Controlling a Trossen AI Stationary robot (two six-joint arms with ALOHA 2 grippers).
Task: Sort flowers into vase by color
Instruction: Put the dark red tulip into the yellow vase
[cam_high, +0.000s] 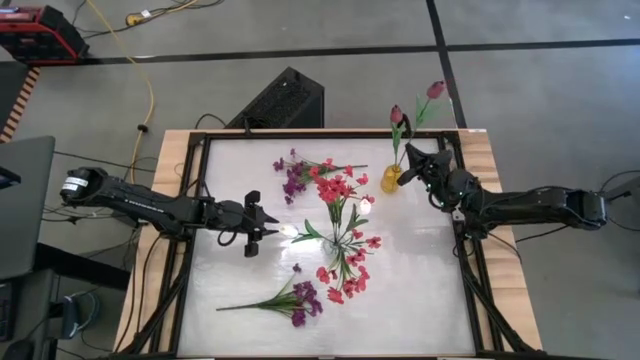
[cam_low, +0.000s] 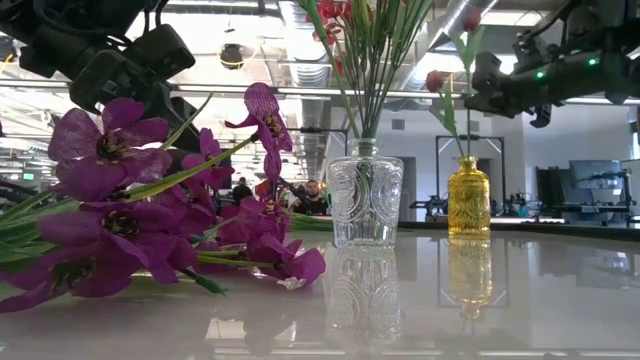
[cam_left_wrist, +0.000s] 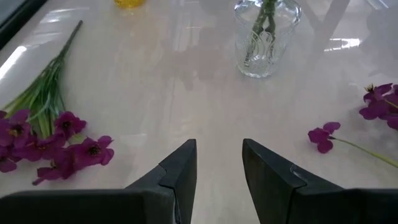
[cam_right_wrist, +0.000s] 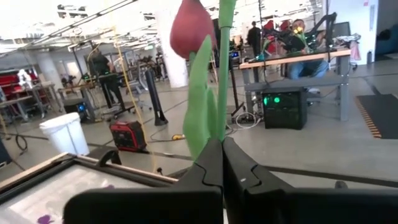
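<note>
My right gripper (cam_high: 412, 160) hovers over the yellow vase (cam_high: 390, 180) at the table's far right and is shut on a tulip stem. Two maroon tulip buds (cam_low: 435, 80) (cam_low: 470, 20) rise above that vase (cam_low: 468, 195). The clear glass vase (cam_low: 365, 200) in the middle of the table holds red-pink stems (cam_high: 335, 190). One purple bunch (cam_high: 293, 175) lies flat near the far edge, another (cam_high: 295, 300) near the front edge. My left gripper (cam_high: 265, 225) (cam_left_wrist: 217, 168) is open, low over bare table left of the clear vase, touching nothing. My right gripper pinches a thin green tulip stem (cam_right_wrist: 222, 118), together with a leaf (cam_right_wrist: 200, 106), between its two shut fingers. The fingers lie level, across the upright stem, coming from the table's right. The stem's lower end goes down into the yellow vase's neck (cam_low: 467, 150).
A single purple blossom on a stalk (cam_left_wrist: 323, 137) lies on the table ahead of the left gripper. The table has a raised black frame (cam_high: 180, 200) around it. Bare tabletop shows at the near right (cam_high: 420, 290). People and benches stand in the room beyond.
</note>
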